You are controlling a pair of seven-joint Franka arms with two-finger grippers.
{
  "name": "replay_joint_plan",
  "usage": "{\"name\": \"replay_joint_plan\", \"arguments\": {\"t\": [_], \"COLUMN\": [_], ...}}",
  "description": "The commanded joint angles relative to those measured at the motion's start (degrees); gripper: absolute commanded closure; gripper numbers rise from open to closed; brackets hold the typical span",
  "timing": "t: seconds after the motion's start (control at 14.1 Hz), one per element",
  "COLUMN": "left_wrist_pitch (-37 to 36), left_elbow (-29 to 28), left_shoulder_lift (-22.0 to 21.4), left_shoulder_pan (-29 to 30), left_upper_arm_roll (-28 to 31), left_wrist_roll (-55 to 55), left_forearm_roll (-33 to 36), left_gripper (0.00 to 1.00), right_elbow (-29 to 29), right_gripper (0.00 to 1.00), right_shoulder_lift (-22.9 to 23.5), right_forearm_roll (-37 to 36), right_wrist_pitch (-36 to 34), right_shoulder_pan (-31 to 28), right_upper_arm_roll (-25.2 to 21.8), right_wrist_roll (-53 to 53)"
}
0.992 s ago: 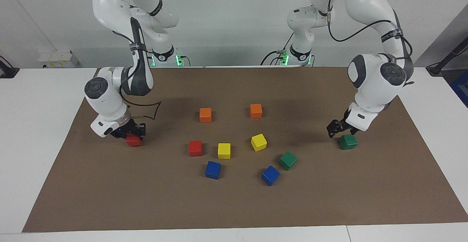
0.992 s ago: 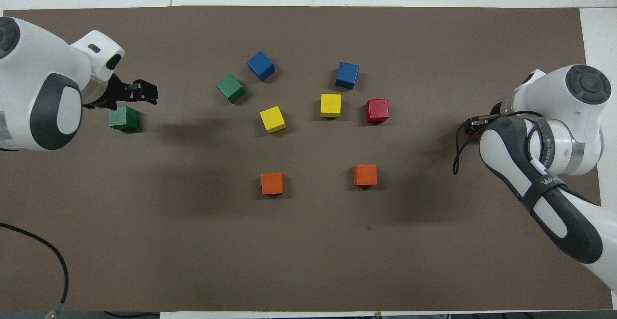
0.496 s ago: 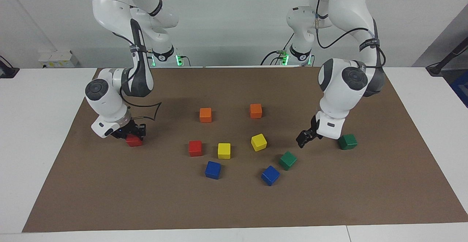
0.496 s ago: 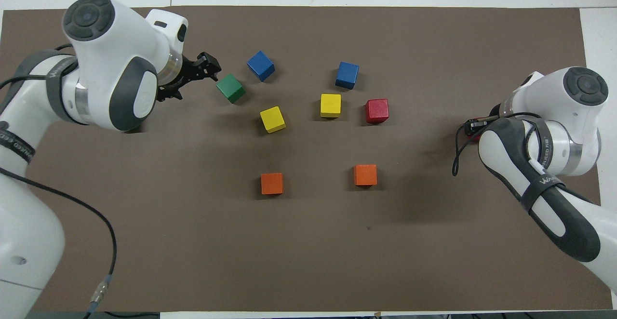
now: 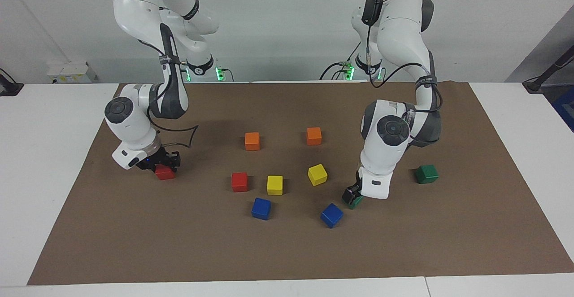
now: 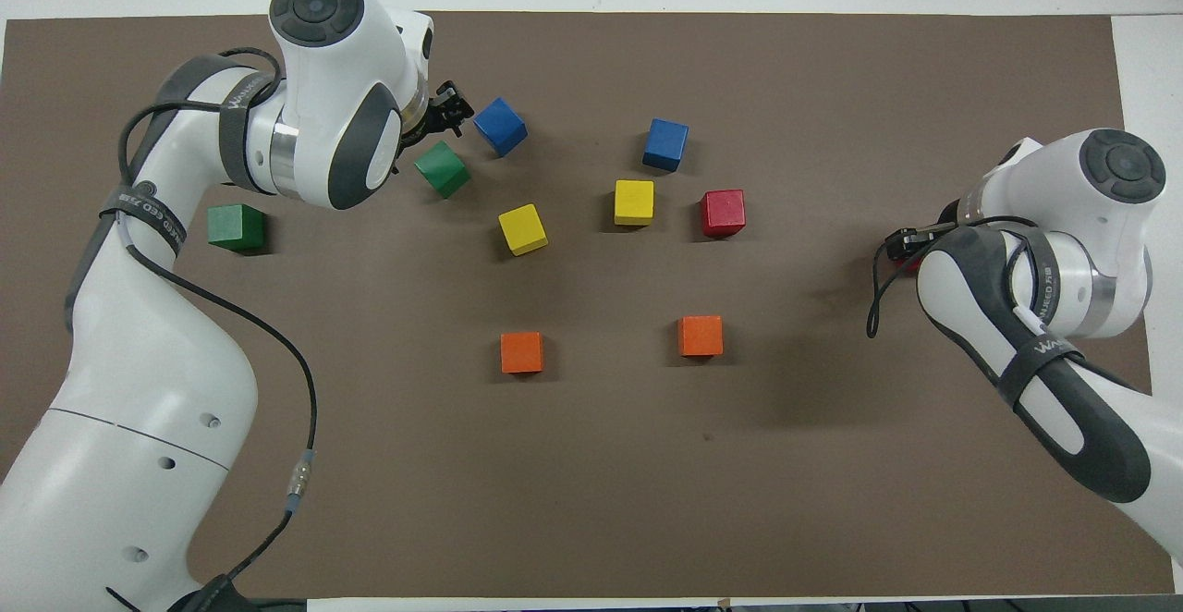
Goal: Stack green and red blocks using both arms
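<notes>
Stock as I see it from my console, all placed against the brown mat (image 5: 287,252) that covers the white desk (image 5: 45,153).

1. Left claw (image 5: 351,194): jaws wide open, holding nothing. It is low over the first green block; I cannot tell whether it touches it.
2. First green block (image 6: 442,169): on the mat, midway along it toward the left arm's end, just beside a blue cube (image 5: 331,215).
3. Second green block (image 5: 426,174): alone on the mat, close to its left-arm end, well apart from the claw.
4. Right claw (image 5: 163,164): down at the first red block. It is about two-thirds open and still opening; I cannot tell whether it has hold of the block.
5. First red block (image 5: 164,173): on the mat near its right-arm end, half hidden by the claw.
6. Second red block (image 5: 239,181): on the mat near its middle, beside a yellow cube (image 5: 275,185).
7. Others on the mat's middle: a second yellow cube (image 5: 317,174), a second blue cube (image 5: 261,208), and two orange cubes (image 5: 252,141) (image 5: 314,136) in the part of the mat nearer to the robots.

No block lies on another.
</notes>
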Motion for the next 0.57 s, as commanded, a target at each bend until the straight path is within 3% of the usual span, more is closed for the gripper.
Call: {"name": "replay_joint_plan", "arguments": {"t": [0.0,0.28,0.5], "left_wrist_pitch": [-1.80,-0.40,2.14], "left_elbow": [2.74,1.51,0.11], "left_shoulder_lift": [1.53,1.88,1.53], "left_shoulder_pan": [-0.77,-1.65,-1.56], "left_upper_arm_roll": [1.20,1.37,1.28], "left_wrist_roll": [-1.99,-2.70,-2.61], "left_forearm_roll": [-0.52,-0.16,-0.34], "left_gripper": [0.00,0.00,0.00], "right_elbow": [0.64,10.90,18.64], "right_gripper": [0.00,0.00,0.00], "right_shoulder_lift": [-0.67,-2.43,-2.52], "right_forearm_roll": [0.37,0.37,0.28], "right_wrist_pitch": [-0.22,-14.78,-19.91], "right_shoulder_pan": [-1.11,0.46,4.76], "right_upper_arm_roll": [0.58,0.85,1.02], "right_wrist_roll": [-0.79,4.12,6.50]}}
